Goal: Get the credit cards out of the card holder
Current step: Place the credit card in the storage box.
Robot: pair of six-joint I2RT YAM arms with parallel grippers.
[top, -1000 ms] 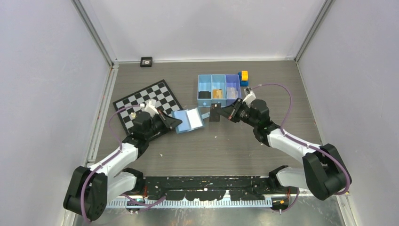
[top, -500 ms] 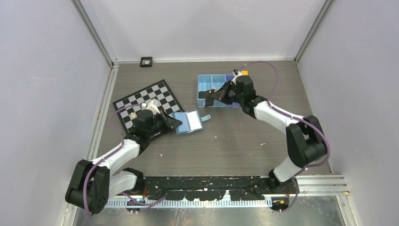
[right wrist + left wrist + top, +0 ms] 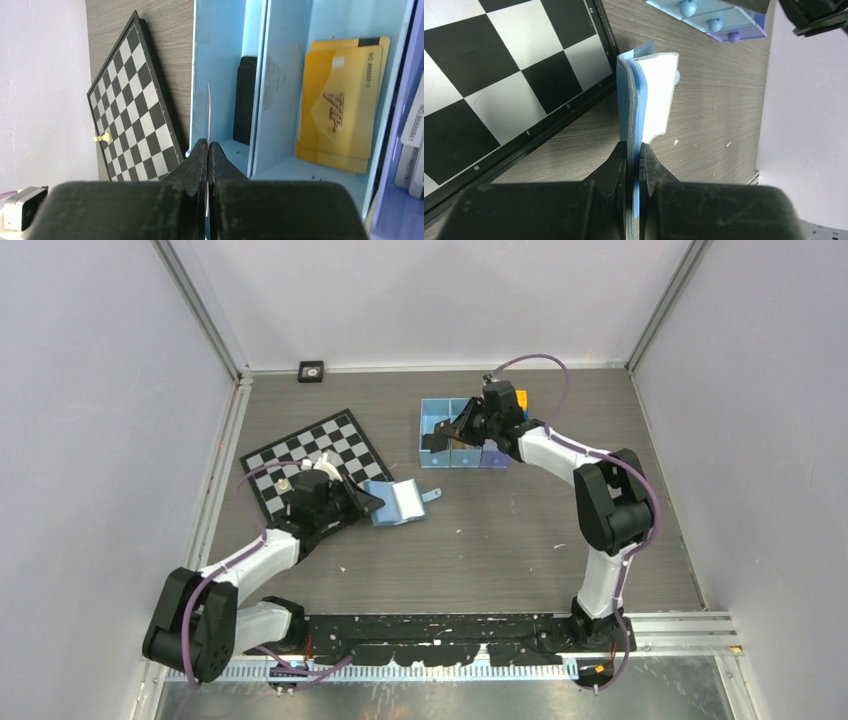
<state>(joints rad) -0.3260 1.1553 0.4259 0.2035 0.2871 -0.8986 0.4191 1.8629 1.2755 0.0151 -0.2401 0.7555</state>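
The blue card holder [image 3: 398,504] is held open above the table beside the chessboard, showing a pale inner pocket [image 3: 658,95]. My left gripper [image 3: 372,502] is shut on its near edge [image 3: 634,150]. A thin dark credit card [image 3: 437,443] is pinched in my shut right gripper [image 3: 452,436]. It hangs over the left compartment of the blue tray [image 3: 432,406]. In the right wrist view this card [image 3: 208,112] shows edge-on above the fingertips of the gripper [image 3: 207,146]. Gold cards [image 3: 340,115] lie in the middle compartment, and a black card [image 3: 245,105] stands in the left one.
A chessboard [image 3: 315,455] lies at the left under my left arm, with a small pale pawn [image 3: 103,137] on it. Pale cards [image 3: 412,145] fill the tray's purple right compartment. Yellow and blue blocks [image 3: 519,403] sit to the right of the tray. A small black object [image 3: 311,370] rests by the back wall.
My right arm has carried the dark card from the table's middle back and left to above the tray. The left gripper has kept its hold on the card holder.
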